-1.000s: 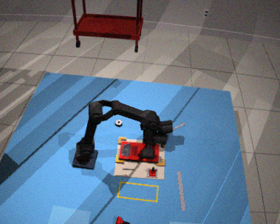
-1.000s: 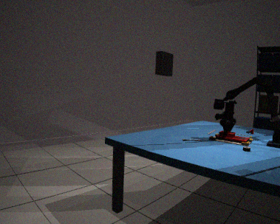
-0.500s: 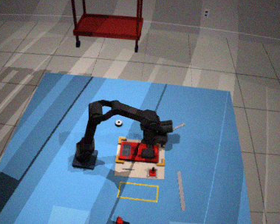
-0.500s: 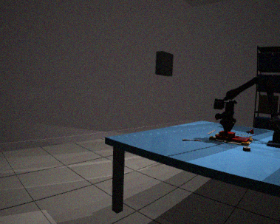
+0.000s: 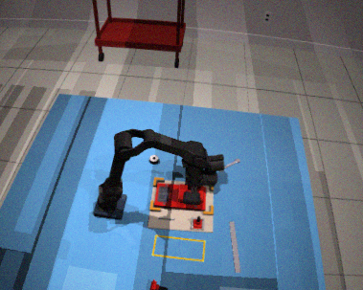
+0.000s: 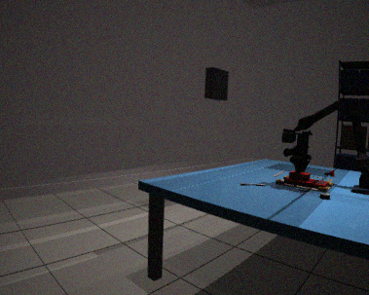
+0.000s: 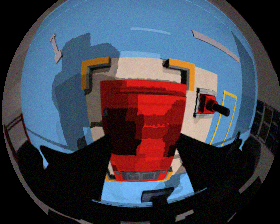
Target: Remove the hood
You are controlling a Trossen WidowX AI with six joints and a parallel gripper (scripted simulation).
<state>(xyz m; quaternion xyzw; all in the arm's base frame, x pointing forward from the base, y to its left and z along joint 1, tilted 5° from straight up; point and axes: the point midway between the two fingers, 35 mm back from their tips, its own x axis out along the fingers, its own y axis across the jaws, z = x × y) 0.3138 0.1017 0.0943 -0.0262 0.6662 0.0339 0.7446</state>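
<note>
The toy car (image 5: 171, 204) (image 7: 141, 176) is red with a dark window and sits between orange corner brackets on a pale board. Its hood (image 5: 183, 191) (image 7: 150, 120) is a red piece at the end away from the arm's base. My gripper (image 5: 192, 197) (image 6: 300, 171) (image 7: 144, 136) points down over the car and is shut on the hood, one finger at each side. Whether the hood is raised off the body is hard to tell. The marked area, a yellow outline (image 5: 179, 238) (image 7: 230, 93), lies on the table in front of the board.
The pale board (image 5: 179, 225) also bears a small red piece with a black knob (image 5: 197, 222) (image 7: 209, 105). A grey strip (image 5: 235, 248) (image 7: 215, 44) lies to the right of the outline. A white ring-like thing (image 5: 153, 159) lies behind the board, and a small grey tool (image 7: 56, 48) to the right of it.
</note>
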